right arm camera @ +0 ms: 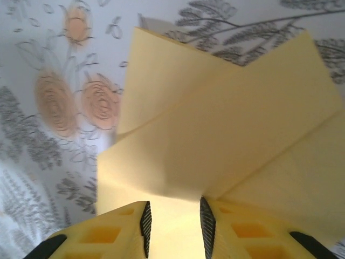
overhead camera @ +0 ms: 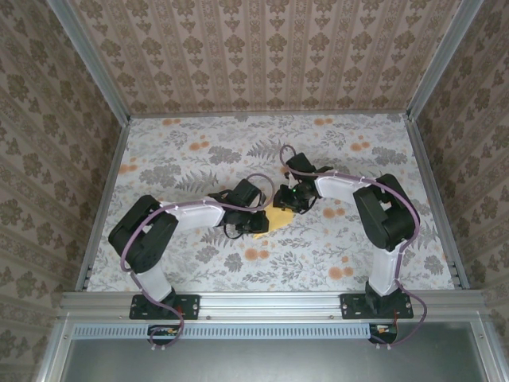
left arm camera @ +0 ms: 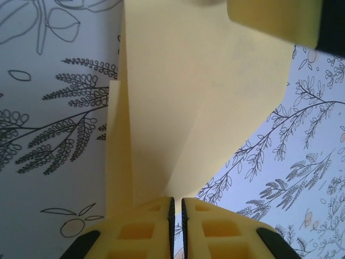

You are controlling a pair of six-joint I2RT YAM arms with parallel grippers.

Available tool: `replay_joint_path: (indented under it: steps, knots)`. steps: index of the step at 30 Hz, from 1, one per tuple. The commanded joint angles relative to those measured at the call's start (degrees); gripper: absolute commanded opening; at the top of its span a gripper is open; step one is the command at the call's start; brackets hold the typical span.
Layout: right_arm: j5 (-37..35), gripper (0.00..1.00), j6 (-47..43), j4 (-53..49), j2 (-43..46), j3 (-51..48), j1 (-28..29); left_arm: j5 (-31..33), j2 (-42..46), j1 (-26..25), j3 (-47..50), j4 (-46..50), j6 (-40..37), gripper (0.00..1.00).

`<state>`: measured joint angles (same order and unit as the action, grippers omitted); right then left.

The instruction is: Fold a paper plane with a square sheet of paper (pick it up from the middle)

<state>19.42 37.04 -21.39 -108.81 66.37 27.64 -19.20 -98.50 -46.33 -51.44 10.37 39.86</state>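
The pale-yellow sheet of paper (overhead camera: 278, 220) lies on the flowered table between my two grippers, folded into layered flaps with straight creases. In the left wrist view the paper (left arm camera: 205, 97) narrows to a corner that runs down into my left gripper (left arm camera: 178, 200). Its jaws are pressed nearly together on that corner. One yellow fingertip (left arm camera: 275, 19) of the right gripper rests at the paper's far side. In the right wrist view my right gripper (right arm camera: 175, 213) stands open over the paper (right arm camera: 226, 124), jaws apart, with a flap's edge touching the right pad. From above, the left gripper (overhead camera: 256, 223) and the right gripper (overhead camera: 288, 200) face each other.
The tablecloth (overhead camera: 199, 159) has grey leaves and orange flower prints (right arm camera: 99, 102). Patterned walls (overhead camera: 262, 56) close in the back and both sides. A metal rail (overhead camera: 270, 302) runs along the near edge by the arm bases.
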Motion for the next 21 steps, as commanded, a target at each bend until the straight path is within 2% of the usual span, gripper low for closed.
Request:
replay_joint_path:
  steps: [1,13,21]
  knots:
    - [-7.7,0.36,-1.5,-6.3,1.2,2.5,1.1,0.2,0.5,0.6,0.9,-0.3,-0.2,0.14]
    - [-19.8,0.56,0.7,-13.7,0.5,6.9,3.6,-0.9,0.7,1.0,1.3,-1.5,0.1,0.14]
    - [-20.2,0.61,1.9,-14.7,-3.0,8.9,4.3,-2.3,0.9,1.1,1.3,-2.9,-0.1,0.14]
